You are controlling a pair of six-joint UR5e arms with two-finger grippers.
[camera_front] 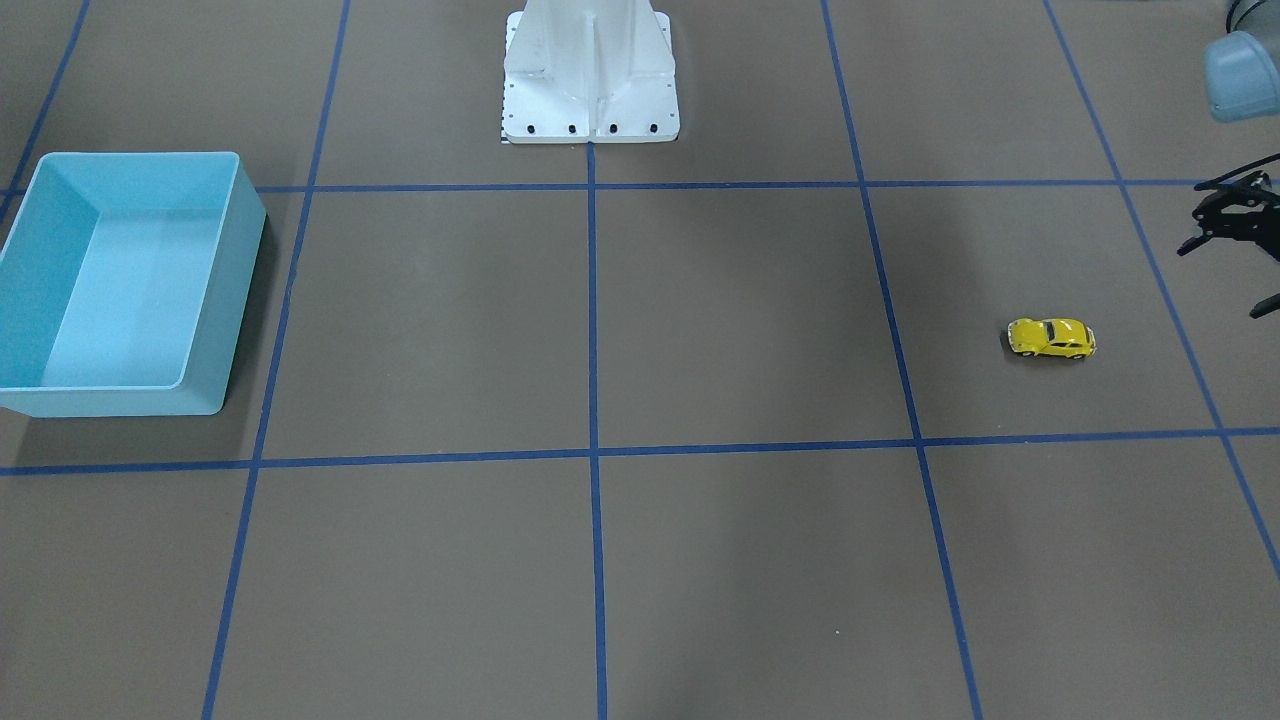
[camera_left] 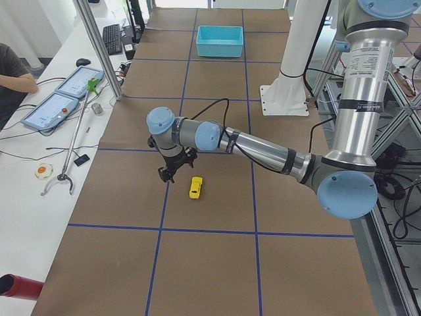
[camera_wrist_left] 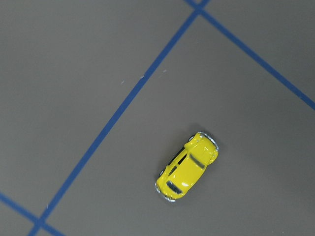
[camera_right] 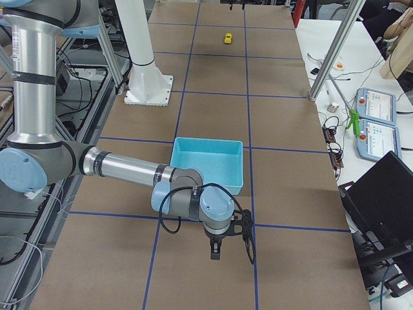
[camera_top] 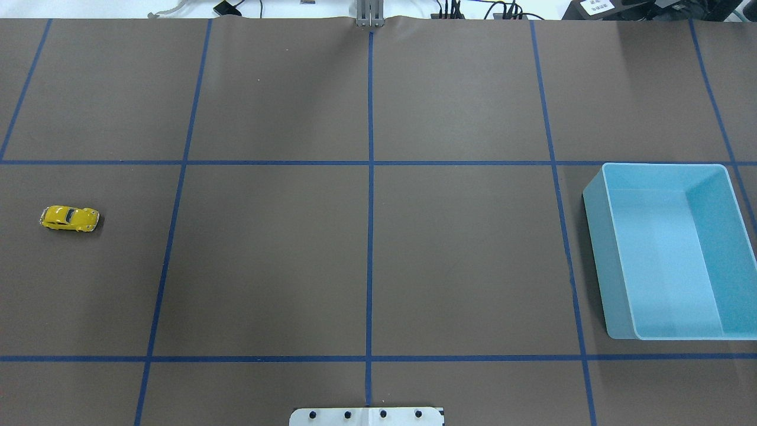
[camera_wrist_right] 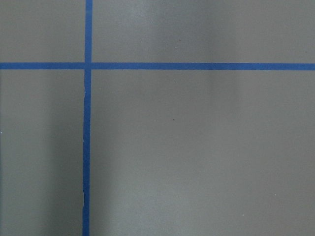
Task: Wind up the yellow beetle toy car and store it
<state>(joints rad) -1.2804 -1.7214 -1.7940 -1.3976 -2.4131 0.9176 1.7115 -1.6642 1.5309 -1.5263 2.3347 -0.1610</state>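
Yellow beetle toy car [camera_top: 69, 218]: glossy bright yellow, dark windows, silver bumpers. It stands upright on its wheels on the counter [camera_top: 266, 254], at the robot's far left.

Left end effector [camera_front: 1220, 282]: near the car, not touching it. It is cut off by the front view's edge; its fingers appear spread wide and hold nothing.

Right end effector [camera_right: 219, 248]: I cannot tell its opening.

Light-blue bin [camera_top: 597, 236]: at the far right, well apart from the car.

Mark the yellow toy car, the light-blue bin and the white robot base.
Small yellow beetle toy car [camera_top: 70, 218]: overhead view, roof.
Light-blue rectangular plastic bin [camera_top: 608, 260]: overhead view, left outer wall.
White metal robot base [camera_front: 590, 70]: front-facing view, pedestal.
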